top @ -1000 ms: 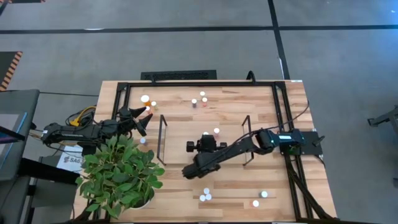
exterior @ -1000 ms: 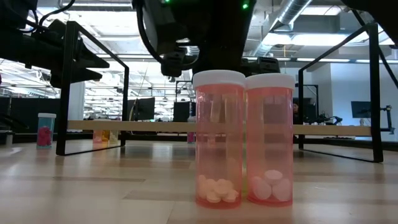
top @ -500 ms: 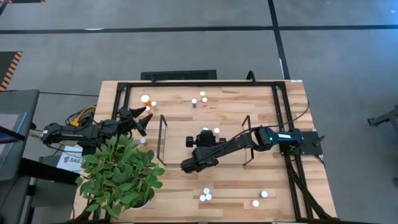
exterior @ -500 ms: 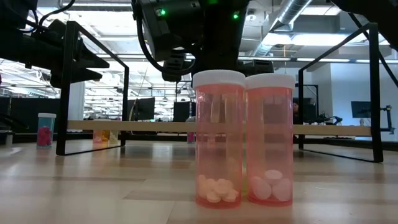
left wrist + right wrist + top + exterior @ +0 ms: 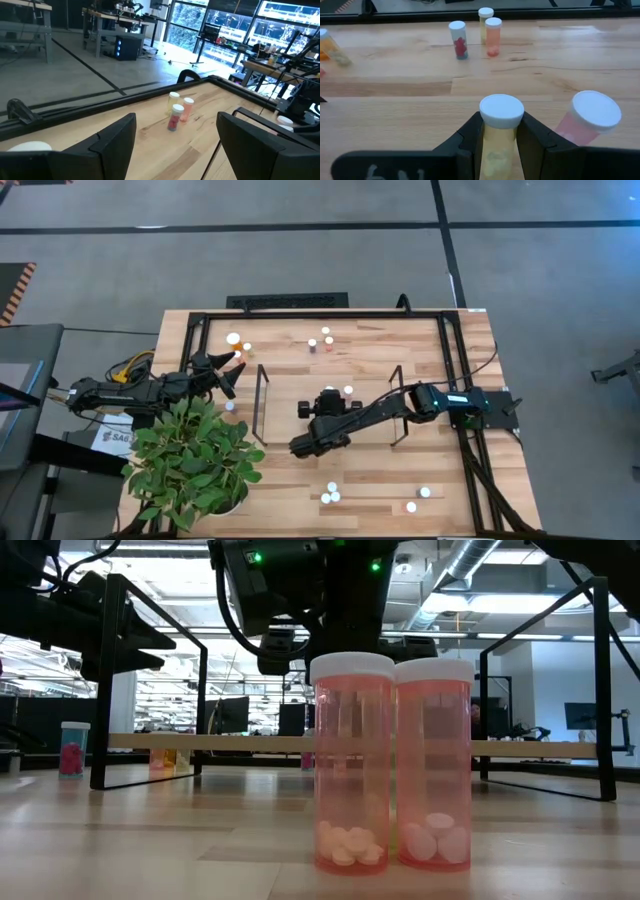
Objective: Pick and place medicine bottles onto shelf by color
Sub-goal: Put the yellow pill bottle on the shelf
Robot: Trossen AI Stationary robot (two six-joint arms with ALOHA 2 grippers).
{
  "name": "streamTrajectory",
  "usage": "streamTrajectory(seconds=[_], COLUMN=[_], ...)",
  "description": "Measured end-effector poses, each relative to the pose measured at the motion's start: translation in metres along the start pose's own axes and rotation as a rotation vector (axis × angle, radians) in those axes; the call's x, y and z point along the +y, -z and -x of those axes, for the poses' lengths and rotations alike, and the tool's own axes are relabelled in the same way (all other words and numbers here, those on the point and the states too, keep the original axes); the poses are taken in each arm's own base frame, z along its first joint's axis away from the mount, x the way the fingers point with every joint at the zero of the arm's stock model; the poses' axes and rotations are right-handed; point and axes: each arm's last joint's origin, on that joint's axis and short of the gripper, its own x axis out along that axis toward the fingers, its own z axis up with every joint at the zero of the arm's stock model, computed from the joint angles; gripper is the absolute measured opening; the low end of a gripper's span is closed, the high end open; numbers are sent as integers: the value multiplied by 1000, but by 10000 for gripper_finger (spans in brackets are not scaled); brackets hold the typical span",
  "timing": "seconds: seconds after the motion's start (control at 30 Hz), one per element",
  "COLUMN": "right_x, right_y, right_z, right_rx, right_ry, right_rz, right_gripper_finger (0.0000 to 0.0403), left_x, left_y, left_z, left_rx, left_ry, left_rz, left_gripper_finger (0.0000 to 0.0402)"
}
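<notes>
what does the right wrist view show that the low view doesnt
Only the right wrist view: the right gripper shut on a yellowish bottle, a pink bottle beside it, and three small bottles standing farther off.
Only the low view: two pink bottles side by side up close, with pills at the bottom, and the shelf seen edge-on.
Both: the light-wood table.

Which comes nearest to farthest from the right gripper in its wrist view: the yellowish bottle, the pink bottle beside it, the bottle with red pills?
1. Yellowish bottle, gripped between the right gripper fingers.
2. Pink bottle, just beside it.
3. Bottle with red pills, far across the table.
</notes>
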Motion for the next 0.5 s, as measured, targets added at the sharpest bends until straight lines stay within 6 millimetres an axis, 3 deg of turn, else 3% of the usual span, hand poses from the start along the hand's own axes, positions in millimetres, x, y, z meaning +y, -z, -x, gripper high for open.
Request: streamTrajectory(seconds=[0.5], right_x=[0], right_y=[22], right_z=[-6], right_rx=[-59], right_ry=[-2], right_rz=[49], right_gripper_finger=[108], left_x=[0], left_y=[0], left_z=[0], left_rx=[0], left_ry=[0], left_rz=[0], left_gripper_finger=[265])
